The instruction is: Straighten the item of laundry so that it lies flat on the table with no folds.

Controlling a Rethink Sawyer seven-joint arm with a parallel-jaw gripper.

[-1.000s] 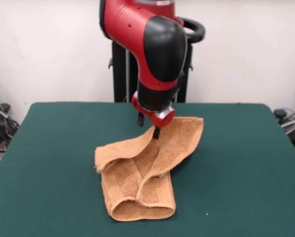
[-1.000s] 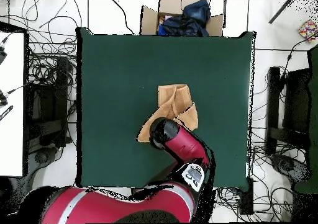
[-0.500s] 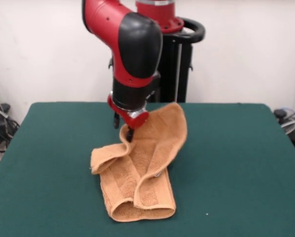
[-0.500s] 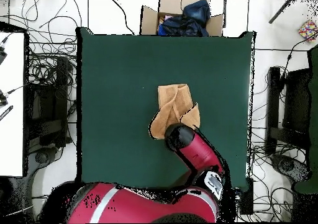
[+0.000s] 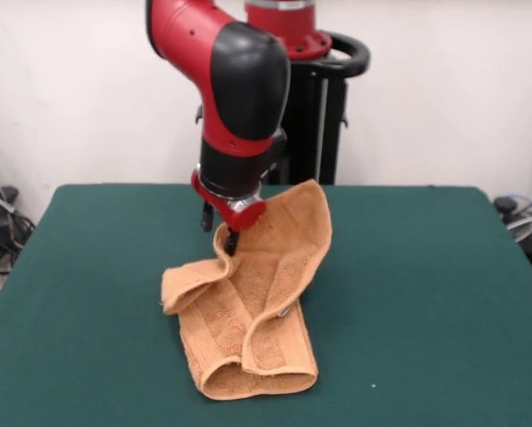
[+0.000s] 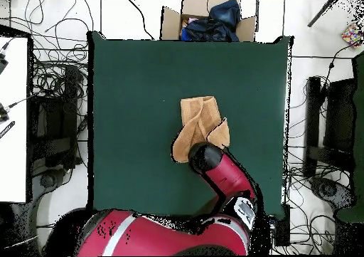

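Red-and-black arm bends at its black elbow and points straight down, its end effector [image 5: 231,233] clenched on a raised fold of the orange-tan towel [image 5: 248,311] — lifted beside it, the rest crumpled just below on the green surface [image 5: 426,294]. No readable writing shows.

Towel [image 5: 248,302] — nubby matt terry; table [image 5: 426,294] — matt green felt-like cloth.
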